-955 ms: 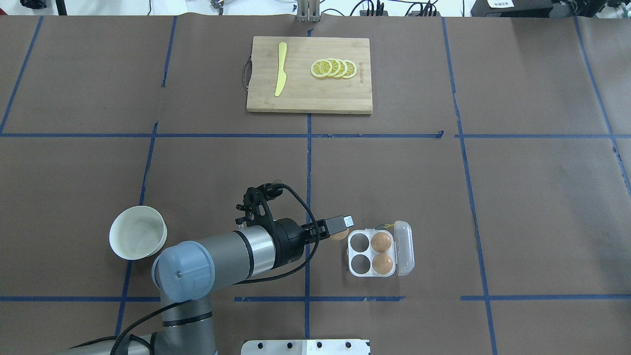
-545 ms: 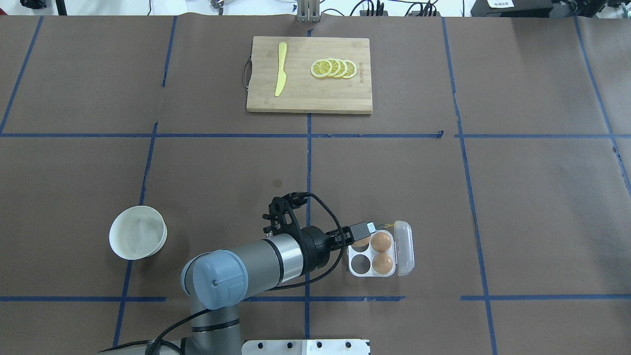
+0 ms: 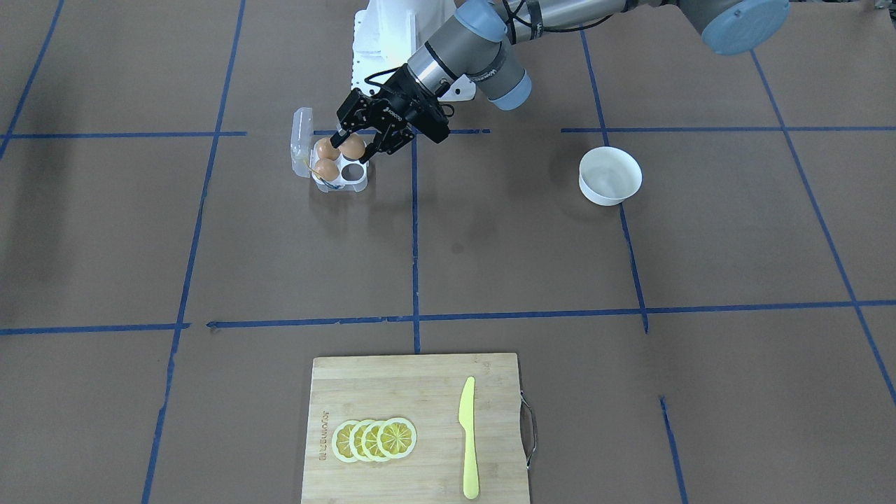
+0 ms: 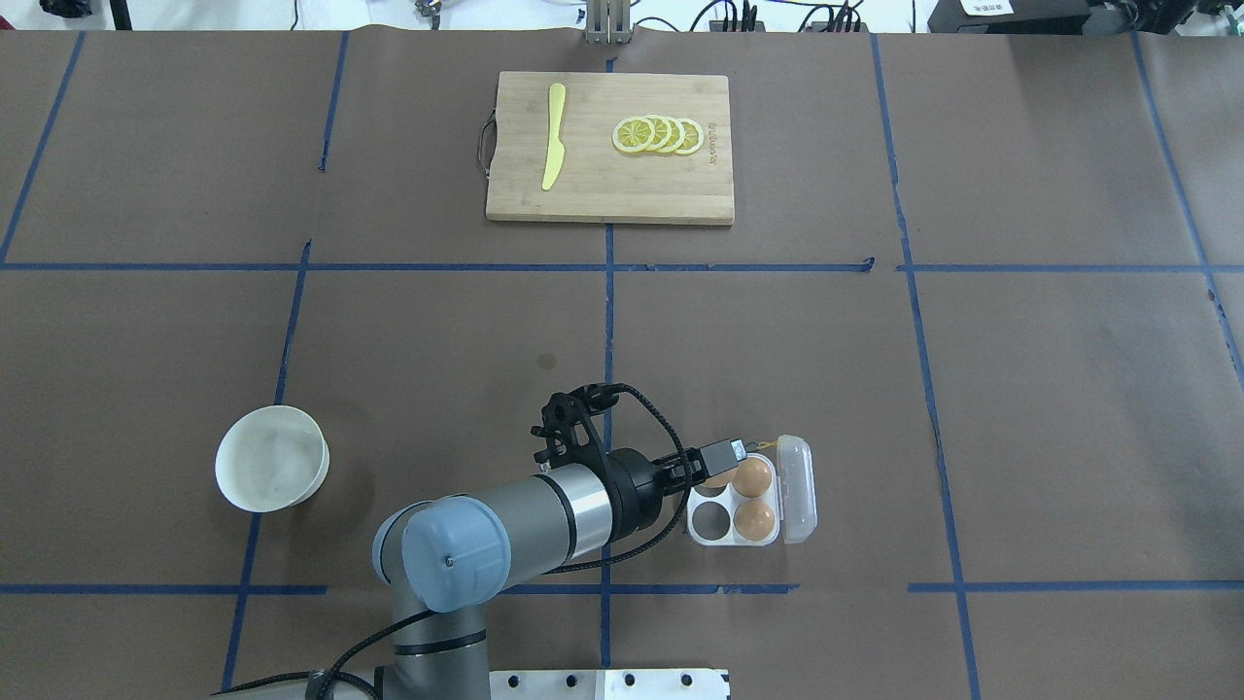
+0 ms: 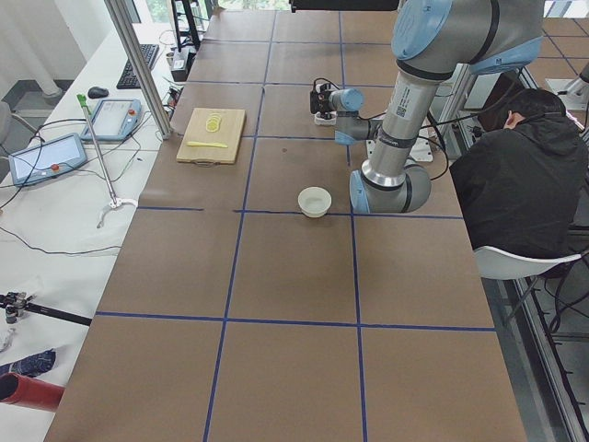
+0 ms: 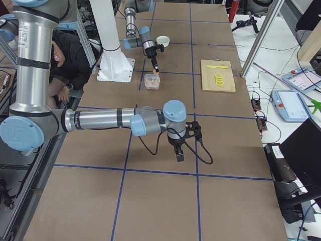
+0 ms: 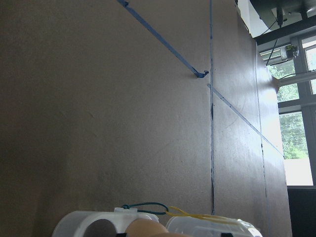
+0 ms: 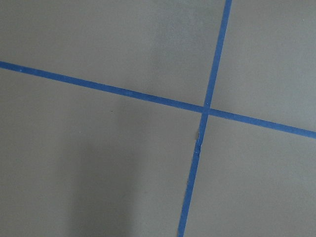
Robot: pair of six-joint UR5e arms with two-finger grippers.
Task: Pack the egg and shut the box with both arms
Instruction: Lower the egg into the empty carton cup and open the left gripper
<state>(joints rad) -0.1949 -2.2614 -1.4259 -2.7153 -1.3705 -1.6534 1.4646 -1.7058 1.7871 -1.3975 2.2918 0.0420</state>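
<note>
The clear four-cell box (image 4: 702, 503) lies open with its lid (image 4: 797, 486) folded to the right. Two brown eggs (image 4: 751, 476) (image 4: 754, 519) fill its right cells. My left gripper (image 4: 717, 467) is shut on a third egg (image 4: 720, 477) and holds it just over the box's left cells. In the front view the egg (image 3: 352, 147) sits between the black fingers (image 3: 341, 136), above an empty cell (image 3: 353, 171). The left wrist view shows the egg (image 7: 143, 229) and the box rim (image 7: 84, 224) at its bottom edge. My right gripper (image 6: 179, 153) shows only in the exterior right view; it is open.
A white bowl (image 4: 272, 472) stands to the left of my left arm. A wooden cutting board (image 4: 610, 199) with a yellow knife (image 4: 554, 136) and lemon slices (image 4: 658, 134) lies at the far middle. A seated person (image 5: 525, 175) is beside the robot base.
My left arm has moved to the right with the egg, from just left of the box to over its left cells. The box and its two eggs have not moved.
</note>
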